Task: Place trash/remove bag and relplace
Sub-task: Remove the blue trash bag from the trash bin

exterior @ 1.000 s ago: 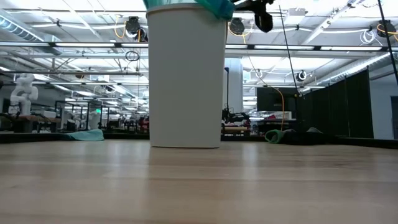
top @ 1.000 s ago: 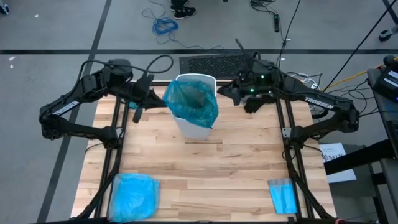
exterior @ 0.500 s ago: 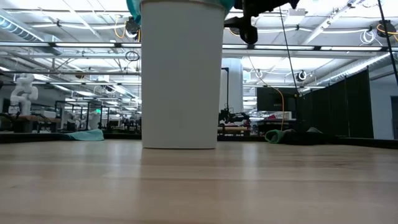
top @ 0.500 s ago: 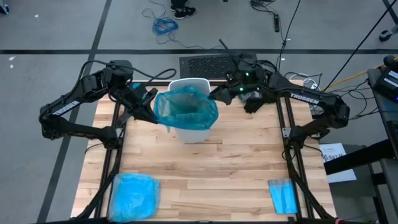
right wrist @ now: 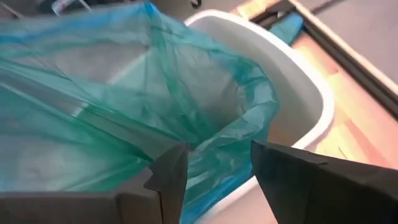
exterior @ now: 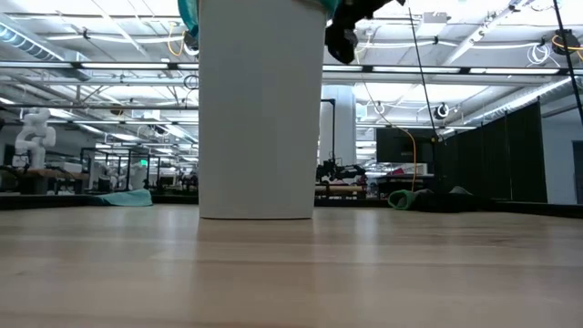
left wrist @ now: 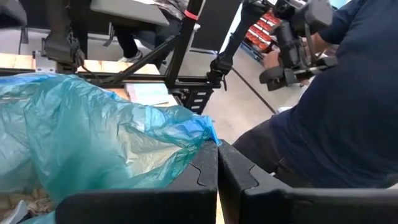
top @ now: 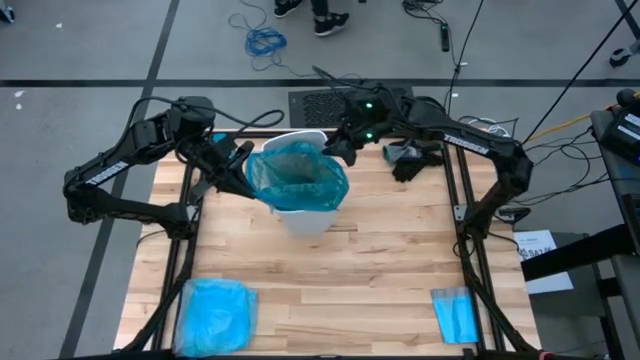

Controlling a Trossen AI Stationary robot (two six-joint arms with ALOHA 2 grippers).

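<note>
Crinkly translucent plastic bag [top: 296,178], matt wooden table [top: 380,270]

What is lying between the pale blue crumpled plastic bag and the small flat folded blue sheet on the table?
Only bare wooden table, in the high view, between the pale blue crumpled plastic bag and the small flat folded blue sheet.

Bag [top: 296,178] in the bin [top: 303,214], mid-table, between left gripper [top: 243,168] and right gripper [top: 338,150].

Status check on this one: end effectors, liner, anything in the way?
Left end effector shut on the bag edge. Right end effector open at the bag's far rim over the white bin. Nothing blocking.
</note>
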